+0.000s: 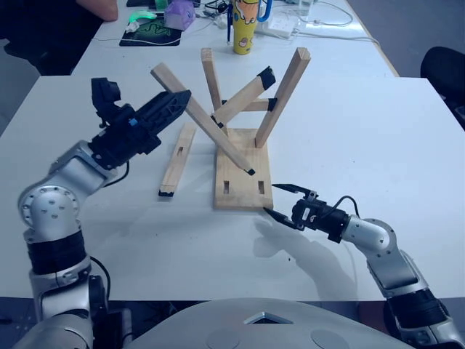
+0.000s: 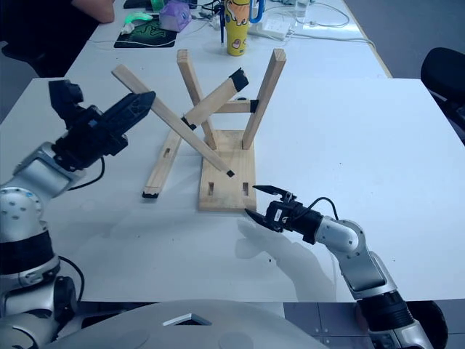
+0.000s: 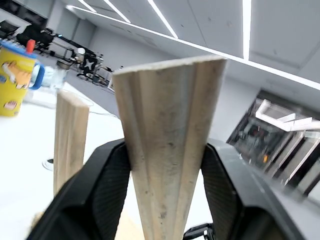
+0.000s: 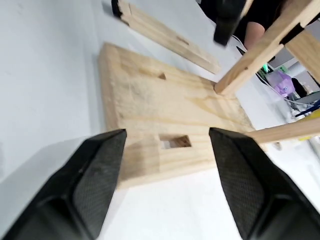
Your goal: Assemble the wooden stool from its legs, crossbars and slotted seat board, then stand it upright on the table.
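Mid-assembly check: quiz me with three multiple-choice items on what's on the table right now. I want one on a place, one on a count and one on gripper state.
1. Relative to the seat board, where does the loose leg lie?
A. On top of it
B. Flat on the table, to its left
C. Standing in one of its slots

2. How many empty slots show at the seat board's near end?
A. Four
B. One
C. Two

3. Which gripper grips a leg?
A. The left gripper
B. The right gripper
C. Both

Answers:
1 B: it lies flat beside the board's left edge.
2 C: two open holes sit side by side near the front edge.
3 A: the left wrist view shows the fingers clamped on the slanted leg. The right gripper is open and empty by the board's near right corner.
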Controlling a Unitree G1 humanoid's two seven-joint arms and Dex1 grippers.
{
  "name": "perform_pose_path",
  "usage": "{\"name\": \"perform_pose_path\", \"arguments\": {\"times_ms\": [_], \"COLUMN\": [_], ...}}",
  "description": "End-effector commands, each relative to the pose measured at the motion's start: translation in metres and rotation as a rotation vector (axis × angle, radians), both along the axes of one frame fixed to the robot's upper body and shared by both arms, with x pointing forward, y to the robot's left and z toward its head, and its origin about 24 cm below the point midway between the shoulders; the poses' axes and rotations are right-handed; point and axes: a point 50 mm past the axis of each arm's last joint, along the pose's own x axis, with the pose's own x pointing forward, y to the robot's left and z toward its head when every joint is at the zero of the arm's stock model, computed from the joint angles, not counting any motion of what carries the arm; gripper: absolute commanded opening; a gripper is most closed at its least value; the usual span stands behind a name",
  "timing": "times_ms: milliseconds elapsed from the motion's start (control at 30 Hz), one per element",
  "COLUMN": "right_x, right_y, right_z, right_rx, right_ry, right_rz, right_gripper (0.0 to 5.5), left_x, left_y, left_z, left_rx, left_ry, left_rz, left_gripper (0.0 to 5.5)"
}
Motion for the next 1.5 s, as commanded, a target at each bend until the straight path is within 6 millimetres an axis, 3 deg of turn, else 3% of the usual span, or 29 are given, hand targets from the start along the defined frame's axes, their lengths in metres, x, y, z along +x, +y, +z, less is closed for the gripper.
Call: {"name": "perform_pose_path", "arguments": {"times_ms": [33,167,333,700,933,1233,1500], "right_x": [0.002,0.003,0.018,0.017,0.017,0.013,0.01], "right_y": [0.007,0.012,0.004,0.005,0.006,0.008,0.01], "right_z": [-0.009,-0.014,-0.015,-0.018,-0.021,-0.025,-0.029], "right_rx": [-0.032,-0.055,-0.103,-0.09,-0.078,-0.068,-0.064], "right_ry": [-0.038,-0.054,-0.118,-0.11,-0.088,-0.065,-0.04], "right_rz": [0.018,0.011,-0.087,-0.069,-0.078,-0.086,-0.096], "right_gripper": [3.07,3.07,3.07,3.07,3.07,3.07,3.07], "left_x": [0.002,0.002,0.0,0.008,0.011,0.016,0.031], "left_y": [-0.008,-0.016,-0.024,-0.03,-0.041,-0.032,-0.025], "left_z": [0.015,0.008,-0.003,0.01,-0.006,-0.024,-0.021], "left_rx": [0.105,0.252,0.358,0.385,0.463,0.568,0.594], "left_ry": [-0.093,-0.141,-0.177,-0.326,-0.339,-0.34,-0.319], "left_rz": [-0.068,-0.117,-0.167,-0.141,-0.23,-0.272,-0.314], "left_gripper": [2.09,2.09,2.09,2.08,2.08,2.08,2.07]}}
